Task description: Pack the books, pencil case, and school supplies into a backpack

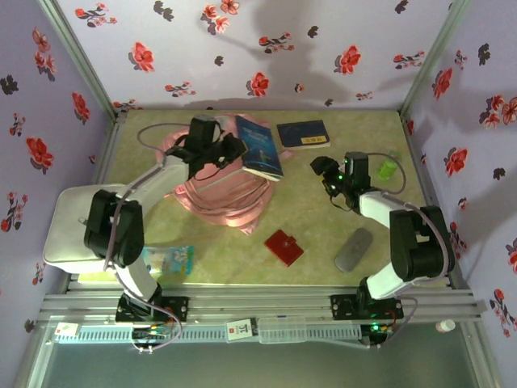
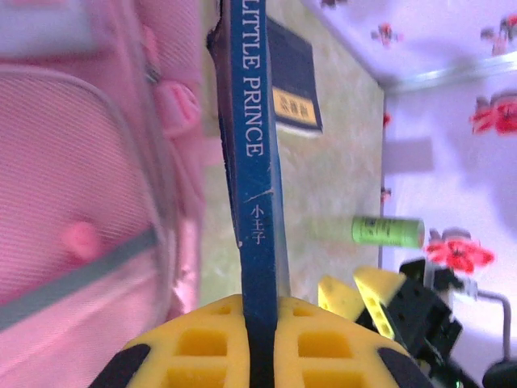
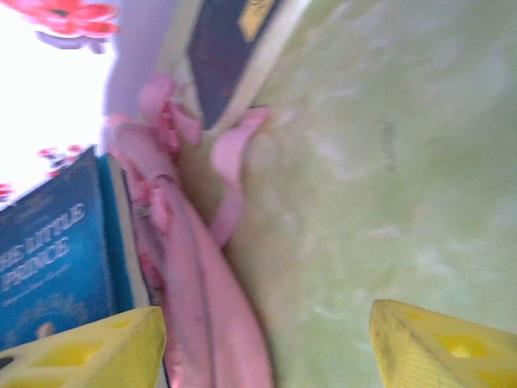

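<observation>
From above, the left pincer (image 1: 236,148) is clamped on the blue book (image 1: 260,145), holding it over the far right edge of the backpack (image 1: 222,198), probably to feed it in. Left wrist view: the spine sits pinched edge-on between yellow fingers (image 2: 194,347), pink fabric to its left. Right wrist view: the right pincer (image 3: 266,356) gapes empty over bare worktop (image 3: 388,162) beside the backpack, perhaps ready to steady it.

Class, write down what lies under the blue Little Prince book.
The pink backpack and some table lie below the blue book, clamped in the left gripper. The backpack part it covers, and any opening there, cannot be seen.
</observation>
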Available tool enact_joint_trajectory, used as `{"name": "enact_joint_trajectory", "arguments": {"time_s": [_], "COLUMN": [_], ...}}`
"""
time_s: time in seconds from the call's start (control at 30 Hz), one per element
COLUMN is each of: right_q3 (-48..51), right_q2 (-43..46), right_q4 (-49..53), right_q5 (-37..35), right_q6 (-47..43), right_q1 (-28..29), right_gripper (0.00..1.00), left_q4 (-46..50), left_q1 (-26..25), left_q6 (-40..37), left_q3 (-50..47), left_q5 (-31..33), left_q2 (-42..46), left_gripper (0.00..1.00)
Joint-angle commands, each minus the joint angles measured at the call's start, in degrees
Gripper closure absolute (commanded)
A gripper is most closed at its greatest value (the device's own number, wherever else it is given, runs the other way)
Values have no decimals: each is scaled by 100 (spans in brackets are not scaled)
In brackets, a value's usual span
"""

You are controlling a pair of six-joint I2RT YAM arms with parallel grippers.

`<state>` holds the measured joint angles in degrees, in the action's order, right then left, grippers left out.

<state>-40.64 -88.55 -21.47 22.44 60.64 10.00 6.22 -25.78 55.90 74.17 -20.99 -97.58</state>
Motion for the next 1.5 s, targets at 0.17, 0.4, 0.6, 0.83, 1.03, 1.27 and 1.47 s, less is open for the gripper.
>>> {"name": "enact_joint_trajectory", "arguments": {"time_s": [0.17,0.4,0.6,0.83,1.03,1.27,1.47], "right_q3": [-88,-350,-698,-1260,-1545,-1639,-1568], "right_q2": [-782,-1347,-1667,-2073,-2209,-2279,-2162], "right_q4": [-3156,-3807,-3652,-3796,-3668,-3782,-3623], "right_q5": [95,-581,-891,-876,-971,-1127,-1170], "right_q6": [2306,3216,3510,3603,3503,3437,3130], "right_q1": [896,1970,2486,2548,2551,2508,2472], "right_gripper": [26,25,20,20,24,36,56], "left_q4": [-1260,-1489,-1612,-1694,-1688,-1690,-1553], "left_q1": [452,482,469,426,410,396,339], "left_q6": [967,1295,1449,1529,1564,1547,1423], "left_q3": [-733,-764,-779,-843,-878,-944,-1095], "left_q5": [456,588,605,606,601,597,597], "left_q2": [684,609,521,555,582,657,703], "left_gripper": [100,100,100,100,100,100,100]}}
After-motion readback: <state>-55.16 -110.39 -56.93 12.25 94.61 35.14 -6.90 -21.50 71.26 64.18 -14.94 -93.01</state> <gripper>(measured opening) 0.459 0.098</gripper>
